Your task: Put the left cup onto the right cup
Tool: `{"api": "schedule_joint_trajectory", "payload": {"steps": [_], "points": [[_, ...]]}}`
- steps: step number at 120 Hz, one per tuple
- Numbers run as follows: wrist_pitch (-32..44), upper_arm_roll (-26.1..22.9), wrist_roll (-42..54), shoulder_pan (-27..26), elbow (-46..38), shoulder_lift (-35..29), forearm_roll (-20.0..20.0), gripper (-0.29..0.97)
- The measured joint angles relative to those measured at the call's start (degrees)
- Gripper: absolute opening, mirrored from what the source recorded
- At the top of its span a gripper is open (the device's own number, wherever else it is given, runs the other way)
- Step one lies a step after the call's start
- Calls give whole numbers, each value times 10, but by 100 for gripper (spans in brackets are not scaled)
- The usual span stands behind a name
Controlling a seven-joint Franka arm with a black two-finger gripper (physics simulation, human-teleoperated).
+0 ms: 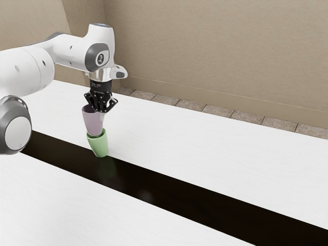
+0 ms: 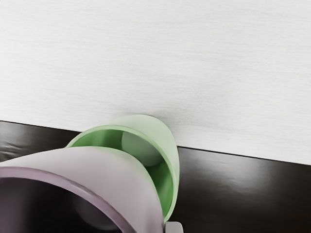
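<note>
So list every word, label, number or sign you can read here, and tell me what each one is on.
No readable text in either view.
On the arm's joint cap: a small round emblem, too small to read as a letter or number.
The pink cup, the green cup and the table carry no words, labels or numbers.
</note>
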Motion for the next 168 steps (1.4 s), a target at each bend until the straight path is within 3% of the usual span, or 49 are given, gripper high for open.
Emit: {"api": "schedule_joint_trajectory", "payload": {"steps": [113,168], "points": [[-1,0,7,3,0,-4,-8,5],[-8,-12,7,-3,-10,-48,-10,55]]}}
